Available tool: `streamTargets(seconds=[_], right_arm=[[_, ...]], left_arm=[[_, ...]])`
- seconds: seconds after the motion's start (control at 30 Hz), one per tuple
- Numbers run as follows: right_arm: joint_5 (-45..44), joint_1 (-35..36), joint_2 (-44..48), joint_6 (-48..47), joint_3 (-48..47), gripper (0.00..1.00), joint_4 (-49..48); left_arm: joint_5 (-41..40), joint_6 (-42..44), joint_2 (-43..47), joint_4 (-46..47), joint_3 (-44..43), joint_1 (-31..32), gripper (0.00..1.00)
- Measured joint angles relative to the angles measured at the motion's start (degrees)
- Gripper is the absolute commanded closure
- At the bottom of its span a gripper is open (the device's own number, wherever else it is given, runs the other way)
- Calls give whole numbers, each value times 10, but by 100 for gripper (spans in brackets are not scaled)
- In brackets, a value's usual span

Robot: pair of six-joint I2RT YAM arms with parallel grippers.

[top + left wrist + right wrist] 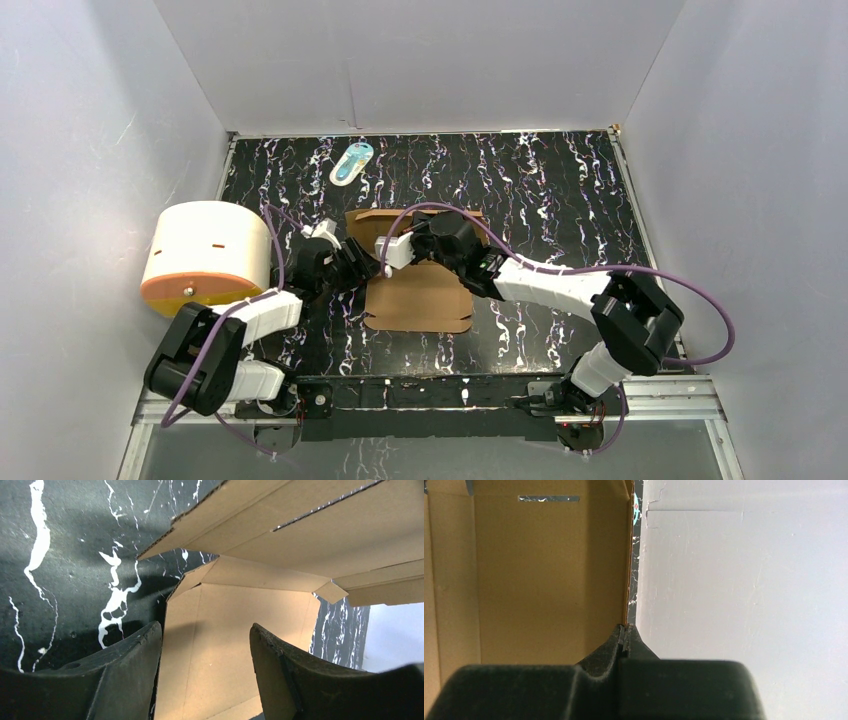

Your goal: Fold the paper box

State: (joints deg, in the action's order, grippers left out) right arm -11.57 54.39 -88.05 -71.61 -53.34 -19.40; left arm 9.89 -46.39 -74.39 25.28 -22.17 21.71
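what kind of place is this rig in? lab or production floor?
Probably a lab test cell: white panel walls enclose a black marbled table, left arm and right arm bolted at its near edge, one paper box between them.

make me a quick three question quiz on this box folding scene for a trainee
1. True or false: the left gripper is shut.
2. Which one does the right gripper pinch? A: an edge of the paper box. B: the big cylinder. C: a purple cable.
3. Short answer: what lies near the far edge of the table, behind the paper box?
Key: 1 false, its fingers stand apart. 2 A. 3 the teal-white packet.
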Motion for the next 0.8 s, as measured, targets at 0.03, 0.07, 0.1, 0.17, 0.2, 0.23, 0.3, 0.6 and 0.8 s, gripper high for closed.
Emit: streamTargets(seconds=[0.03,0.07,0.1,0.17,0.2,0.23,0.3,0.6,0.8], right_arm=[[0,0,-1,-3,0,100,-3],[1,0,-3,-5,0,100,-5],[1,0,-5,-6,0,100,-5],[2,0,-6,-7,3,100,-7],[2,0,-6,-7,6,100,-10],[2,0,-6,-7,9,100,-10],[4,0,-7,-7,14,100,-14],[11,0,-13,-6,20,100,-24],[12,1,-14,-6,30,100,-35]], left_arm=[[-6,2,-5,7,0,1,38],[-11,3,-9,14,0,2,38],[-19,7,-13,25,0,2,38],[-34,14,-23,46,0,2,38],[-41,18,-30,56,0,2,38],[-46,21,-34,61,0,2,38],[-59,31,-42,77,2,2,38],[-71,64,-98,146,3,2,46],[-58,64,-115,180,5,10,56]])
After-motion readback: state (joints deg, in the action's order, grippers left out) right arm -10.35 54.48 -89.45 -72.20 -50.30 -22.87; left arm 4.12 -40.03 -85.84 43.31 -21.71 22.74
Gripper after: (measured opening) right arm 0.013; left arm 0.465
